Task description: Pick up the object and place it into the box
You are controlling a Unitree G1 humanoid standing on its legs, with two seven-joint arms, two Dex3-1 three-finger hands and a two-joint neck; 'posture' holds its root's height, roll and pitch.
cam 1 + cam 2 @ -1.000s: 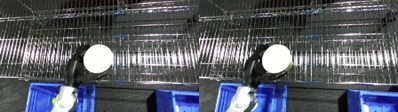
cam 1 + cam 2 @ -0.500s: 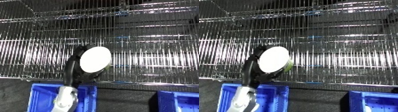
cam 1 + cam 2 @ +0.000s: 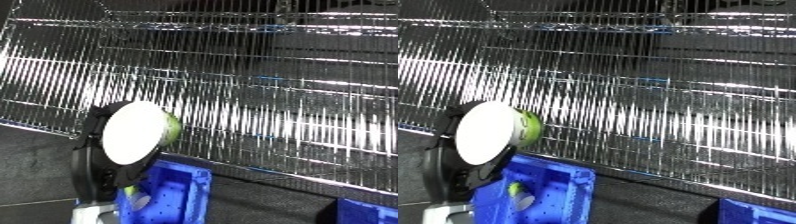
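**Item record: round object held over blue bin, wire shelving behind**

Landmark: the near blue bin [image 3: 173,192], at the lower left of both views.

Held object: one round container [image 3: 135,131] with a white flat face and a green side wall. It sits above the near blue bin's left part and is tilted, its white face turned toward the camera. It is clear of the bin, not inside it.

Hand: one black hand [image 3: 96,165], directly left of and above the near blue bin, fingers curled round the back and rim of the round container, grasping it. Which of the robot's hands it is cannot be told for certain; it rises at the views' left. A second hand shows in neither view.

Bins: two. The second blue bin [image 3: 758,212] shows only as a corner, well to the right of the near blue bin.

Shelving: one wire rack [image 3: 266,90], behind and above the near blue bin, filling most of each view.

Differences between views: the right eye view shows more of the near blue bin's interior, with a small green-and-white item [image 3: 516,195] inside it; the left eye view shows most of that item too.
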